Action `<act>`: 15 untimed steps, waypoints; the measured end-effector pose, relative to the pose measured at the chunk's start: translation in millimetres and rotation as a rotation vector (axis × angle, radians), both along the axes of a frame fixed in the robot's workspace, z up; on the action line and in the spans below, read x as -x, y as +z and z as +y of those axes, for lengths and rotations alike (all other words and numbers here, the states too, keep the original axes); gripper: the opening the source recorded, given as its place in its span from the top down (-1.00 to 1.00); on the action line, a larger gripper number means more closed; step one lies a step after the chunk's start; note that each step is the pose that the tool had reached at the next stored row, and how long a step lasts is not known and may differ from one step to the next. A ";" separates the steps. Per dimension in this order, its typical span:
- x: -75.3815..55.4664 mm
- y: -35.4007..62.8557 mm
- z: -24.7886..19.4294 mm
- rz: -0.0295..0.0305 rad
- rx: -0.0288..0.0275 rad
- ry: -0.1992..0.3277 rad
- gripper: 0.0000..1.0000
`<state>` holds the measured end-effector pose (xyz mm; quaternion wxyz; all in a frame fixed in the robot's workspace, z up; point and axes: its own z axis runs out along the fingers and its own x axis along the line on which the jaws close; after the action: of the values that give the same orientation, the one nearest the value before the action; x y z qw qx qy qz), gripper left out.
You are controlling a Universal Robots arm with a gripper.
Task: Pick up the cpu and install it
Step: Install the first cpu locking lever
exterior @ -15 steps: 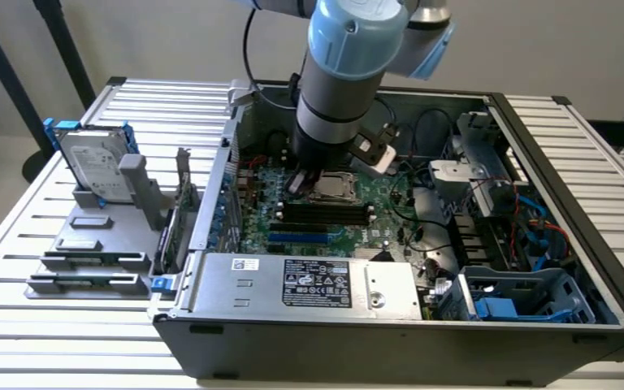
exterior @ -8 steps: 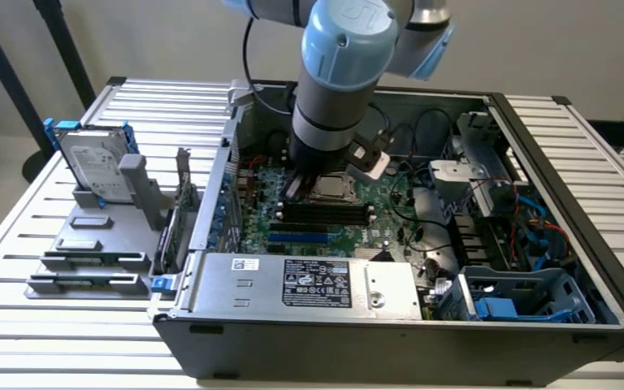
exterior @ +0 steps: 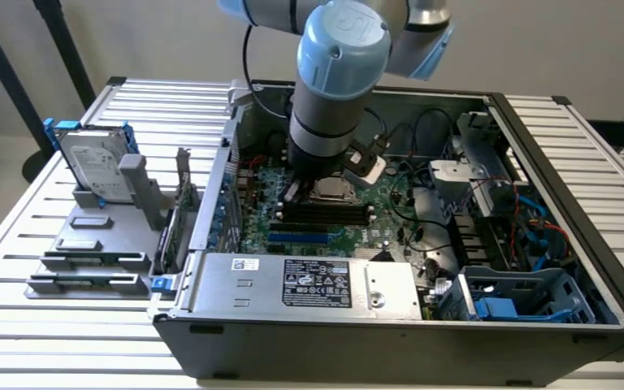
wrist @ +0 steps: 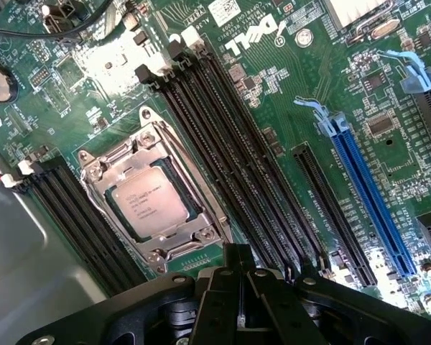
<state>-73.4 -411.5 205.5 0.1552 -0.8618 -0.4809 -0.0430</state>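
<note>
1. The table (exterior: 30, 325), made of pale metal slats, carries everything in the scene.
2. An open computer case (exterior: 399, 341) lies on its side on the table. It holds a green motherboard (wrist: 287, 86), a silver power supply (exterior: 306, 280) along its near wall, a blue drive cage (exterior: 529, 301) at the exterior view's right, and loose black cables.
3. The robot arm (exterior: 334, 73) reaches down into the middle of the case and hides much of the board beneath it in the exterior view.
4. At the exterior view's left, a grey holder (exterior: 90, 244) stands beside the case. A hard drive (exterior: 90, 162) in a blue bracket stands upright in it, and flat parts lie in its near slots, too small to make out.
5. The wrist view shows long black memory slots (wrist: 237, 158) and a blue expansion slot (wrist: 366, 194) on the motherboard.
6. The gripper (wrist: 237, 302) hangs over the board, with its dark body cut off at the picture's edge. Its fingers sit close together with nothing between them.
7. The cpu (wrist: 151, 205) lies flat inside the silver socket frame (wrist: 154, 194) between two banks of memory slots, near the gripper but apart from it. In the exterior view the socket is partly hidden by the arm.
</note>
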 end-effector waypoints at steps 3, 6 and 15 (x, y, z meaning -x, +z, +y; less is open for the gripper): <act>0.9 -2.6 1.2 -0.0007 -0.0015 0.000 0.79; 1.0 -4.7 2.6 -0.0011 -0.0031 0.000 0.79; 1.1 -8.9 6.4 -0.0017 -0.0076 0.000 0.79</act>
<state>-74.6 -405.1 196.5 0.1581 -0.8612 -0.4809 -0.0456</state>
